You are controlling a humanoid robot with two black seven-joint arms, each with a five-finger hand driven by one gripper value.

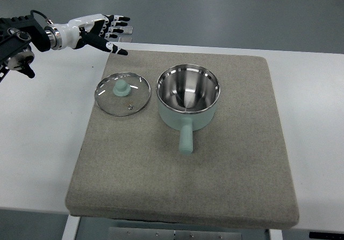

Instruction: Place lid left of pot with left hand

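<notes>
Lying flat on the grey mat [183, 186], the glass lid [122, 94] sits just to the left of the pot [188, 97]. They are close, almost touching, but a thin strip of mat shows between them. The lid is round and see-through, with a shiny metal rim and a pale green knob [122, 87] in the middle that points up. The pot is pale green on the outside and shiny silver on the inside. It stands upright with no lid on it, and nothing can be seen in it. Its green handle [186, 138] sticks out toward the bottom of the picture. The mat lies on a white table [37, 143]. The left hand [105, 31] is up in the top left corner, above the far left corner of the mat. It is up beyond the lid and does not touch it. Its fingers [119, 21] are stretched out and spread, pointing to the right, and they hold nothing. The thumb points down toward the mat. The black and white arm [27, 38] comes in from the left edge of the picture. The right hand cannot be seen at all.
</notes>
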